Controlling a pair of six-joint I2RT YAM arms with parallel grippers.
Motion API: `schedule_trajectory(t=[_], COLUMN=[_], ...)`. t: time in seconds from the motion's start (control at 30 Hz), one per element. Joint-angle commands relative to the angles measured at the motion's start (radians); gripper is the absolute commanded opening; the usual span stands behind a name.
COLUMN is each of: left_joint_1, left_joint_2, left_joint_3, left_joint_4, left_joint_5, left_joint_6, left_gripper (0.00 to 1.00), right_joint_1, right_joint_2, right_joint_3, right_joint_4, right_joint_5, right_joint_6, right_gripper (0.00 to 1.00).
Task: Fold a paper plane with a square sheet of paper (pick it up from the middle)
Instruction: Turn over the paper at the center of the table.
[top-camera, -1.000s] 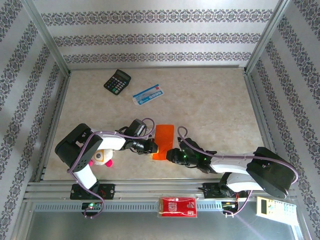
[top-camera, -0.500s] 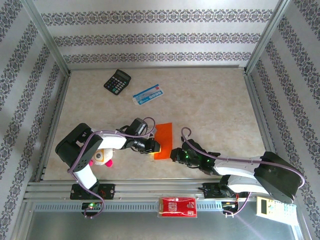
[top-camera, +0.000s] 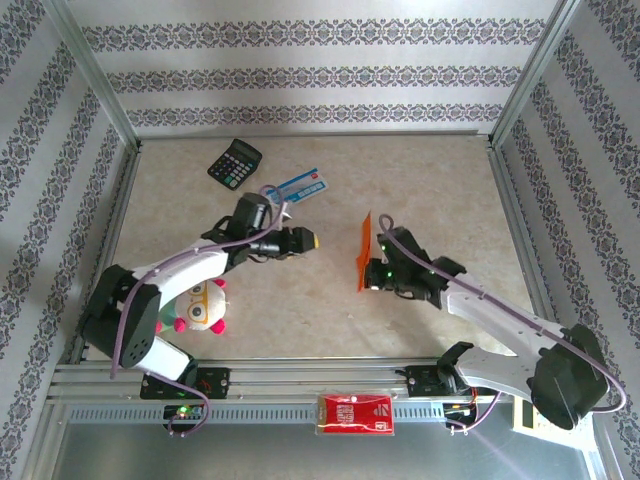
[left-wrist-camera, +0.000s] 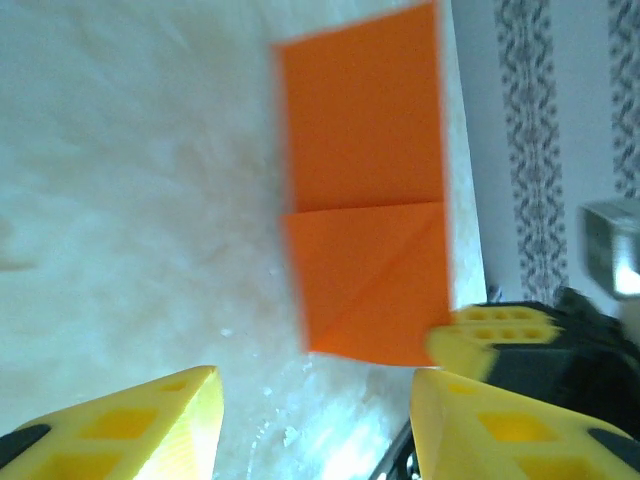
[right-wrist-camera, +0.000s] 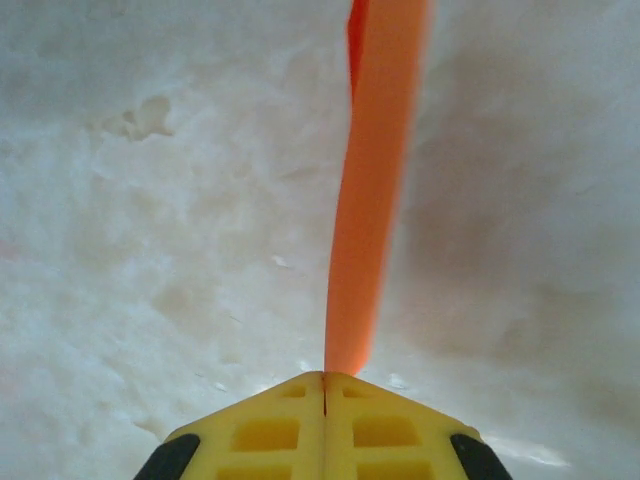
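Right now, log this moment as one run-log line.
right hand: shut on orange paper | paper: creased, held upright | left hand: open, empty, apart from paper

orange paper (left-wrist-camera: 365, 200) edges blurred, toy (top-camera: 203, 308) half hidden

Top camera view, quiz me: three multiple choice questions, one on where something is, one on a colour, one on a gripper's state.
1. Where does the calculator lie?
A. far left
B. near right
C. dead centre

2. What colour are the gripper fingers?
A. yellow
B. blue
C. white

3. The right gripper is:
A. wide open
B. shut on the orange paper
C. shut on nothing

Answers:
1. A, it sits by the far-left corner.
2. A, both wrist views show yellow fingers.
3. B, its fingers meet with the paper's edge pinched between them.
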Motion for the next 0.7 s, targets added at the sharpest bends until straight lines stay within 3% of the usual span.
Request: schedule_trajectory(t=[0.0, 0.1, 0.2, 0.4, 0.67], left_joint_1=[0.073, 0.142, 0.19, 0.219, 0.219], left_joint_2=[-0.053, -0.091, -0.112, -0.133, -0.104], left_joint_3=[-0.028, -0.072, -0.108, -0.178, -0.198], left_joint_4=[-0.12, -0.126, -0.136, -0.101, -0.076], left_joint_5=[-0.044, -0.047, -0.051, -0.01, 0.071], left_joint_6=[0.044, 0.042, 0.042, -0.001, -0.036], left_gripper=[0.53, 0.52, 0.52, 0.51, 0.38], right_joint_1=[0.065, 0.222, 0.341, 0.436, 0.435], right_joint_2=[0.076, 0.241, 0.423, 0.611, 0.594], right_joint_3=[0.196, 0.36, 0.469, 0.498, 0.357], right_joint_4=[-0.46, -0.607, -0.637, -0.4, -0.064], right_joint_5=[0.261, 0.433, 0.426, 0.16, -0.093], right_joint_6=[-0.196, -0.182, -0.153, -0.148, -0.135], right_gripper=[0.0, 0.0, 0.0, 0.0, 0.02])
